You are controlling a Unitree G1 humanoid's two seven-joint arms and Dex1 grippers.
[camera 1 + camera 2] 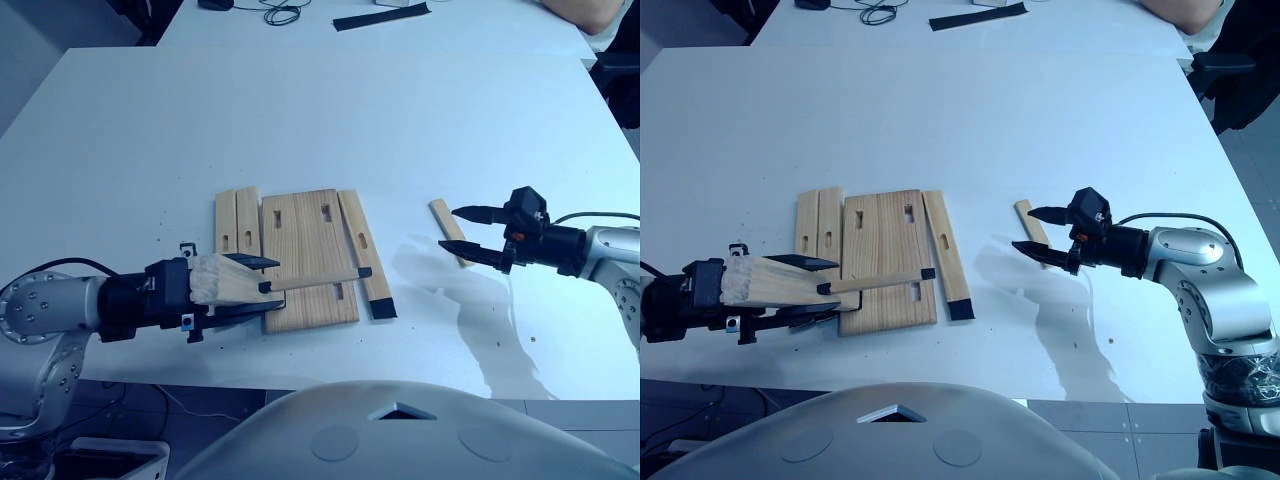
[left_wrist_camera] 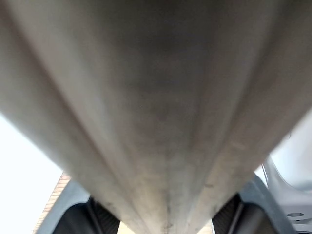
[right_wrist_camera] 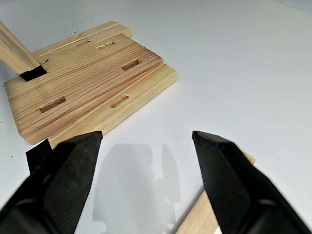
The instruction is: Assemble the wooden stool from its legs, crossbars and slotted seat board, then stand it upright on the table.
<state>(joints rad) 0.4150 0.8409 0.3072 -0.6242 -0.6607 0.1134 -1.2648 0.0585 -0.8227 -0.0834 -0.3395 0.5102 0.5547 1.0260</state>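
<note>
1. The left hand (image 1: 262,287) is pressed together on a pale wooden part (image 1: 225,278), held at the near left of the desk (image 1: 300,120).
2. A thin bar (image 1: 315,279) projects from this part and extends over the near edge of the slotted seat board (image 1: 305,245).
3. The seat board lies flat at the centre of the desk.
4. Two slotted legs (image 1: 225,225) lie flat side by side against its left edge.
5. A third leg (image 1: 360,245), with a black end, lies along its right edge.
6. The right hand (image 3: 146,139) is spread and holds nothing.
7. It is positioned right of the boards, at the short crossbar (image 1: 440,212), which lies flat on the desk well apart from the seat board.
</note>
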